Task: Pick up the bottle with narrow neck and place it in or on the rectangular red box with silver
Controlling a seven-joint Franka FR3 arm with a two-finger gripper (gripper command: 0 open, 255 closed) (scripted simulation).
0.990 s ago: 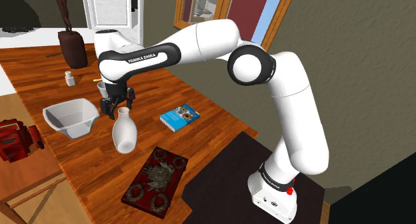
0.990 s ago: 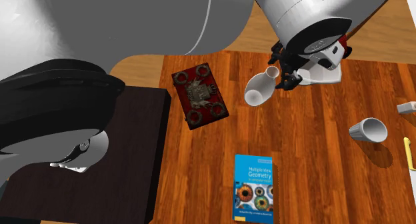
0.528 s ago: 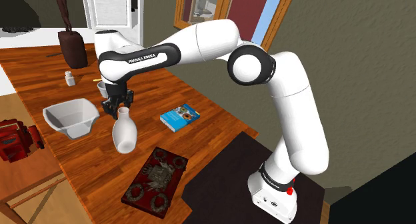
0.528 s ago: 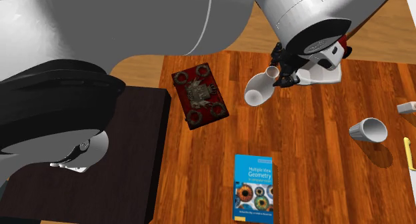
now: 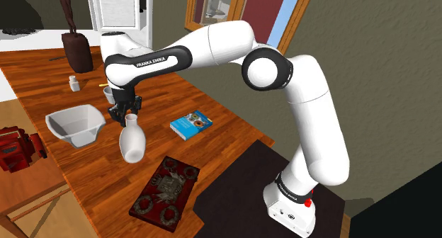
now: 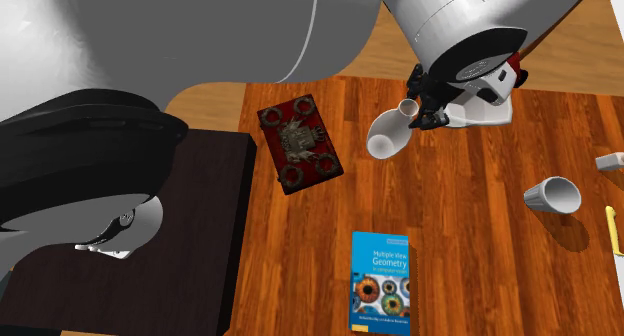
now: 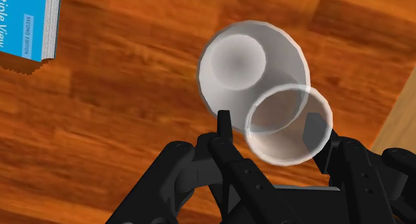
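Clasping the narrow neck of the white bottle (image 5: 131, 142) just under its flared mouth, the black gripper (image 5: 123, 116) has one finger on each side, and from the wrist camera the open rim sits between them above the round body. The bottle stands over the wooden table (image 6: 470, 244), between a white bowl (image 5: 74, 125) and a blue book (image 5: 191, 124); whether its base touches the wood I cannot tell. The dark red box (image 5: 165, 188) with grey ornaments lies flat nearer the stand, apart from the bottle.
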